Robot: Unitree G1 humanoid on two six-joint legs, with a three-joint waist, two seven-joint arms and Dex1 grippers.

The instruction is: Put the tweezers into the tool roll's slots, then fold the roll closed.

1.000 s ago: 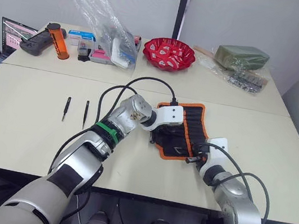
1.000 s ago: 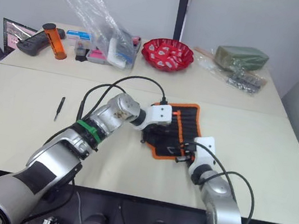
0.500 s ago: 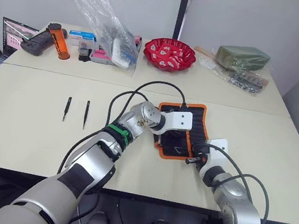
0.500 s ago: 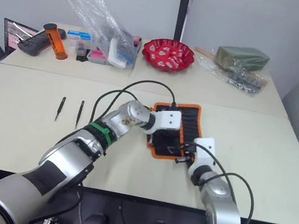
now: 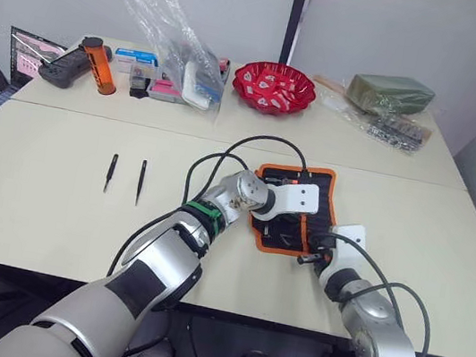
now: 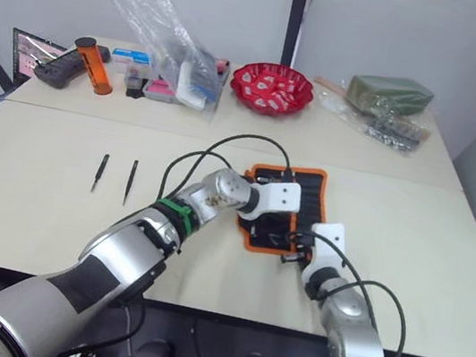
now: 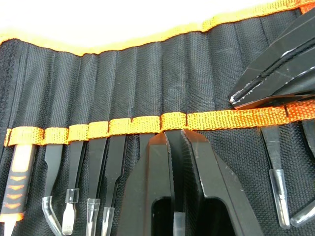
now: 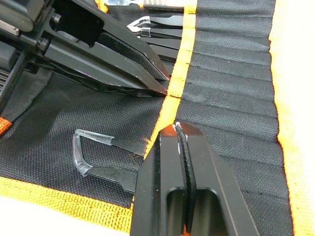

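The tool roll [image 5: 298, 208] lies unrolled on the desk [image 5: 53, 204], and two loose tweezers [image 5: 125, 177] lie well apart to its left. The left end effector [image 7: 173, 140] is clenched on one tweezer at the orange band of the slots [image 7: 123, 125]. The right end effector [image 8: 178, 132], fingers pressed together, rests on that same band

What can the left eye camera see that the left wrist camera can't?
The left eye view takes in the whole table: two loose tweezers and a red bowl. The left wrist view goes close: clear caps on tucked-in tips, and the orange strip across the slots. Both show the black tool roll with the left tool over it.
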